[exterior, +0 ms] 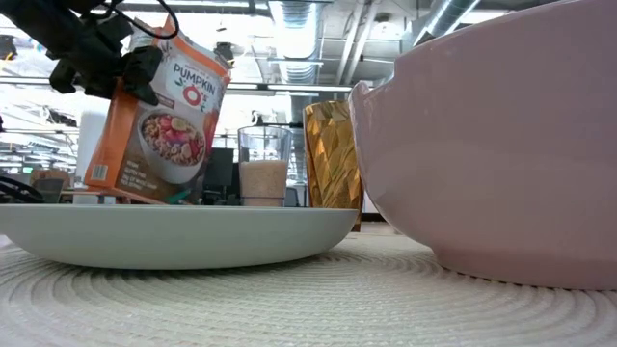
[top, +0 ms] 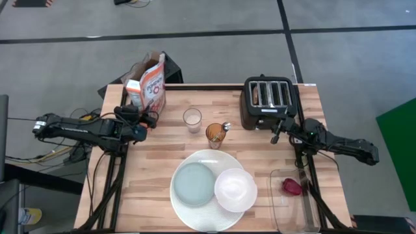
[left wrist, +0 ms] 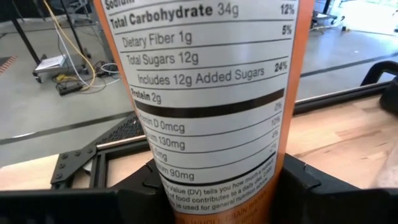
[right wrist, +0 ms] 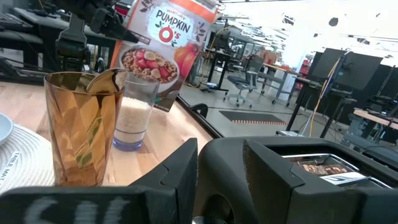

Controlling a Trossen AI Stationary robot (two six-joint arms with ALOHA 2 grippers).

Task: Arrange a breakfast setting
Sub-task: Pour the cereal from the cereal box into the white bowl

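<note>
A: High view: where does the left end effector (top: 148,121) sit?

B: At the left rear of the wooden surface (top: 156,169), beside the orange cereal bag (top: 155,90). In the left wrist view its two dark fingers (left wrist: 140,190) press both sides of the bag's lower edge, so it is closed on the bag. In the low view the bag hangs tilted, with its lower corner by the rim of the grey-blue plate.

A: And the right end effector (top: 278,128)?

B: It sits at the front edge of the black toaster (top: 268,101), at the right rear of the surface. Its fingers stand at a narrow gap; whether they grip any part of the toaster cannot be told. The right wrist view shows brown toast (right wrist: 317,167) in the toaster slots.

A: State the position of the breakfast setting.

B: The large white placemat (top: 195,211) lies at the front centre of the surface. On it, the smaller grey-blue plate (top: 194,183) lies to the left and the white bowl (top: 235,190) to the right, touching each other. The bowl's contents are not visible.

A: Other items?

B: A clear glass (top: 192,119) holding a pale filling stands behind the placemat, with an amber glass (top: 215,135) just beside it; a metal spoon (top: 225,127) stands in the amber glass. A dark red fruit (top: 292,186) lies in a clear tray (top: 283,214) at the front right.
</note>
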